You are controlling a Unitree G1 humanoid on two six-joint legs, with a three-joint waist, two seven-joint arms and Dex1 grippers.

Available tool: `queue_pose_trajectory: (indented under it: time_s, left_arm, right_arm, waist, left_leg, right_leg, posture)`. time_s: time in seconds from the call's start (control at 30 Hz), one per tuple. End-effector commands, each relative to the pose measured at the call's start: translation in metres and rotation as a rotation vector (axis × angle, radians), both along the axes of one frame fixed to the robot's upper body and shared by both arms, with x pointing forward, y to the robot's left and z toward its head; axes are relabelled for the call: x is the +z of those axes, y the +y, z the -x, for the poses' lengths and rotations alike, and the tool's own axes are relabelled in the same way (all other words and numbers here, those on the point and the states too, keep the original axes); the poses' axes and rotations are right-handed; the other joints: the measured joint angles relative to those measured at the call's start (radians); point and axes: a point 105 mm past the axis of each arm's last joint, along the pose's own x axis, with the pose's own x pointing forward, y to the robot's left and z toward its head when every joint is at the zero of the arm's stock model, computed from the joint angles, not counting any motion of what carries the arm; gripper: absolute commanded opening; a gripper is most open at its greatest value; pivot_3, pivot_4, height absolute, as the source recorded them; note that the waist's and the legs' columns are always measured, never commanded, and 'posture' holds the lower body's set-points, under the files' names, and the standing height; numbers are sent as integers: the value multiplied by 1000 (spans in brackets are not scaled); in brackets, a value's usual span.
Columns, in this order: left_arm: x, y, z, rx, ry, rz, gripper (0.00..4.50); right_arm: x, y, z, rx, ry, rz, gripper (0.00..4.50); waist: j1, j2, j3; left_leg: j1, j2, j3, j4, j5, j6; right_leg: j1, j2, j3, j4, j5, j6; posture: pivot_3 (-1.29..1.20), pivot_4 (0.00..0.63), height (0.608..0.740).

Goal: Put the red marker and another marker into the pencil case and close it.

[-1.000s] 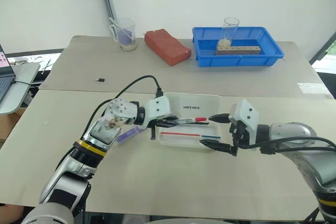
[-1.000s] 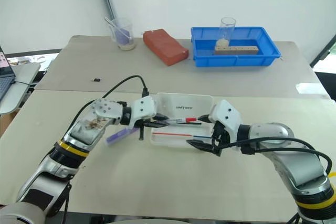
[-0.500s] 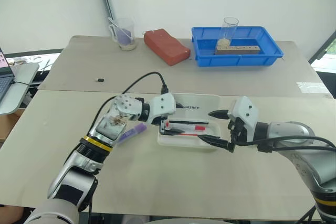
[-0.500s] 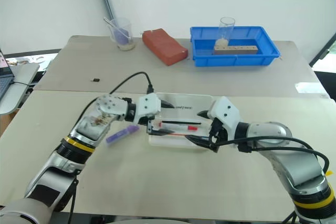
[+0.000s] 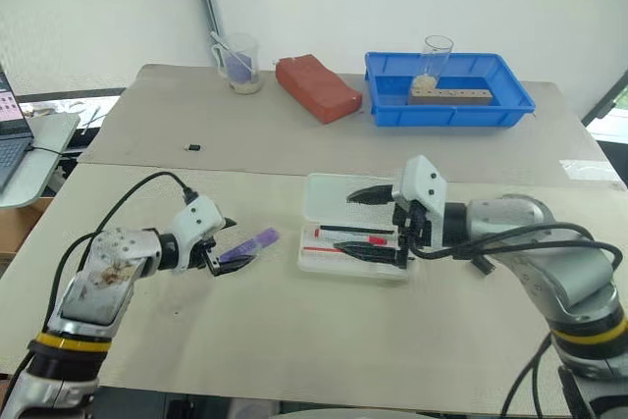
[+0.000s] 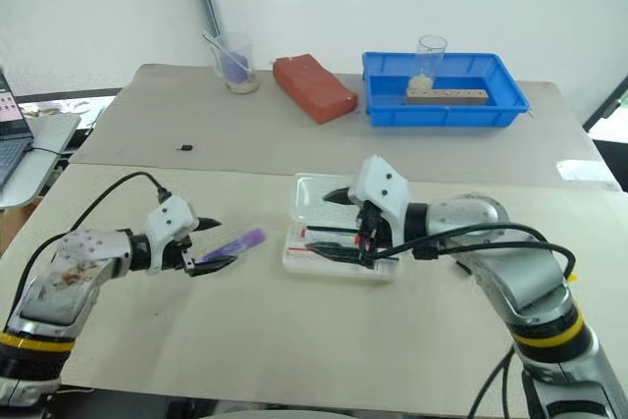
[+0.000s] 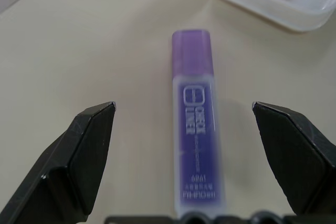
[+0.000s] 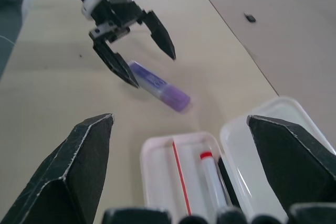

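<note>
The pencil case lies open at mid-table, its lid flat behind the tray. The red marker rests in the tray beside a black pen and a thin red pen, and shows again as the red marker. My right gripper hangs open just over the case with nothing in it. To the left, the purple highlighter lies on the table. My left gripper is open, its fingers either side of the highlighter without touching it.
At the back stand a blue tray holding a glass and a wooden block, a red-brown block and a clear beaker. A small black piece lies on the far table. A laptop sits off the left edge.
My left gripper opened, left the red marker in the case and swung left and down to the highlighter. My right gripper shifted left over the case, still open.
</note>
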Motion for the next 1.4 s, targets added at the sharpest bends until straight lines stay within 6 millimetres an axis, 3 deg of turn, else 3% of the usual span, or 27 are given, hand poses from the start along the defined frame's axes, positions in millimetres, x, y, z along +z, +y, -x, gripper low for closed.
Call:
queue_pose_trajectory:
  time_s: [0.03, 0.13, 0.2, 0.3, 0.37, 0.47, 0.6, 0.7, 0.83, 0.97, 1.1, 1.4]
  left_arm:
    - [-2, 0, -2, 24, -29, -11, 4206]
    - [-6, 2, -1, 22, -9, -5, 3218]
    - [-9, 4, 1, 21, 0, -6, 2160]
    - [-10, 6, 1, 12, -1, -15, 921]
    - [-6, 6, 0, 10, -11, -7, 930]
    - [33, 4, -24, 9, -200, 17, 930]
    - [73, -38, -14, -293, -337, -4, 930]
    - [82, -67, -4, -434, -337, 21, 930]
    - [69, -100, 16, -627, -253, 6, 930]
    - [48, -119, 11, -694, -233, -39, 930]
    - [34, -124, 5, -740, -228, -94, 930]
    - [27, -132, -1, -758, -217, -86, 930]
  right_arm:
    - [7, 3, 0, 24, -28, 3, 4500]
    - [8, 3, -2, 30, -33, 8, 4500]
    - [10, 3, -4, 29, -35, 8, 4500]
    - [9, 2, -5, 27, -37, 11, 4500]
    - [9, 1, -5, 24, -37, 13, 4500]
    - [8, -10, -8, -19, -37, 35, 4500]
    - [-4, -39, -12, -100, -30, 105, 4500]
    - [-10, -50, -6, -110, -12, 140, 4500]
    - [-14, -62, -4, -140, 9, 167, 4500]
    - [-18, -67, -1, -166, 31, 170, 4500]
    - [-24, -72, 3, -194, 46, 171, 4500]
    - [-31, -77, 13, -226, 69, 176, 4500]
  waist:
    - [1, 0, 0]
    - [-1, 0, 0]
    - [-4, 0, 0]
    - [-9, 1, 0]
    - [-11, 1, 0]
    - [-10, 0, 0]
    - [4, -2, 0]
    - [2, 1, -1]
    - [-9, 1, -1]
    - [-13, 1, -1]
    - [-13, 1, -1]
    - [-11, 1, -1]
  left_leg:
    - [0, 0, 0, 0, 0, 0]
    - [0, 0, 0, -1, 0, 0]
    - [0, 1, 0, -2, 0, 0]
    - [0, 1, 0, -2, 0, 0]
    - [0, 1, 0, -2, 0, 0]
    - [-1, 1, -1, -3, 0, 0]
    - [-2, 1, 0, -2, 0, 0]
    - [-2, -1, 4, -2, 0, 0]
    - [-3, 0, 2, -2, 0, 0]
    - [-2, 0, -2, -2, 0, 1]
    - [-2, -1, -2, -1, 0, 1]
    - [-3, -1, -2, 1, 0, 1]
  right_leg:
    - [0, 0, 0, 0, 0, 0]
    - [-1, 1, 0, 0, 0, -2]
    - [0, 2, 1, 1, 1, -3]
    - [0, 2, 1, 1, 0, -4]
    - [0, 2, 1, 1, 0, -4]
    - [0, 2, 0, 1, 0, -4]
    - [-2, 1, -2, -2, 0, -4]
    - [2, -1, 2, -3, 1, -2]
    - [1, 3, 3, -1, 1, -1]
    - [2, 6, 4, -1, 1, -1]
    - [2, 6, 4, -1, 1, -1]
    - [2, 6, 4, -1, 1, 0]
  posture:
    - [0, 150, 740]
    - [0, 150, 740]
    - [0, 150, 740]
    - [0, 150, 740]
    - [0, 150, 740]
    - [0, 150, 740]
    - [0, 150, 740]
    - [0, 150, 740]
    - [0, 150, 740]
    - [0, 150, 740]
    - [0, 150, 740]
    - [0, 150, 740]
